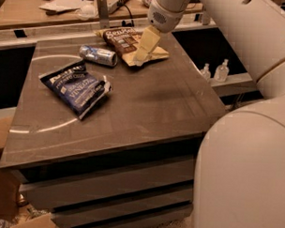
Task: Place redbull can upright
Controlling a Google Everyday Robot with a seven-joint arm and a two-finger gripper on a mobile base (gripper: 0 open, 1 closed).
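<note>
Tabletop: a dark grey-brown table (157, 104) with drawer fronts below filled the centre of the frame.
Redbull can: the redbull can (98, 55) lay on its side in the upper-left part of the tabletop, its long axis running roughly left to right; it was not upright.
Neighbours of the can: the brown-and-cream chip bag (118, 37) lay just to its right, and the dark blue chip bag (77, 88) lay flat lower in the frame, a little apart from the can.
Gripper: the gripper (140, 57) hung at upper centre, pointing down and to the left over the brown-and-cream chip bag, near the can's right end but apart from it.
Grip state: whether the claw was spread or pressed together could not be told; it held nothing visible.
Arm: the white arm (248, 40) ran from the upper centre down the right side of the frame.
Background: two small clear bottles (214, 71) stood on a ledge at the right.
</note>
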